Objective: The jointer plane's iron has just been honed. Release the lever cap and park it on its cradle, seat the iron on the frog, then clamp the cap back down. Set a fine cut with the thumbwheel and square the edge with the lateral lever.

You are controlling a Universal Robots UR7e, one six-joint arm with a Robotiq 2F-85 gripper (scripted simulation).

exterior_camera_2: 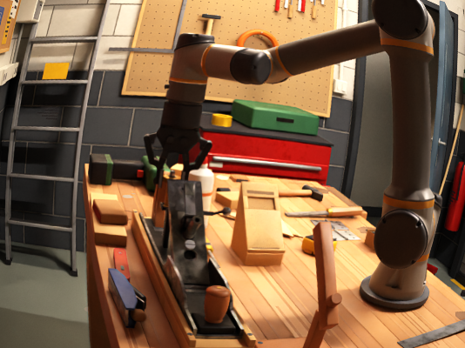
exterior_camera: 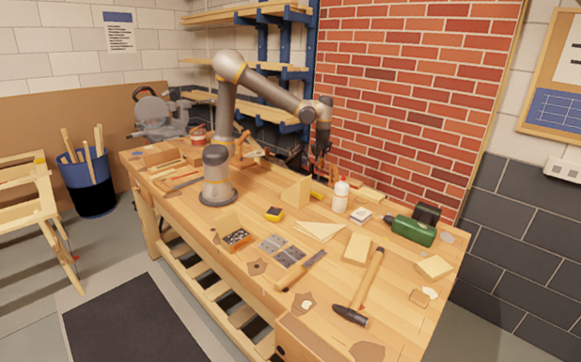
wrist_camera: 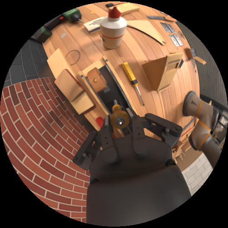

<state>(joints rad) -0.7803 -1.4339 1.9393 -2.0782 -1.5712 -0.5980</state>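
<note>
The brass thumbwheel sits at the rear of the jointer plane, behind the frog and ahead of the rear handle. My gripper is open around the thumbwheel, with a finger on each side of it. The dark lever cap lies on the plane, over the iron. The plane rests in a long wooden tray at the back edge of the bench, with its round front knob nearest the second side camera. The wooden wedge-shaped cradle stands to the plane's right and holds nothing.
Behind the plane rises a red brick wall. A glue bottle stands past the rear handle. A yellow screwdriver lies between the plane and the cradle. Wood blocks lie on the plane's wall side. The arm's base stands to the right.
</note>
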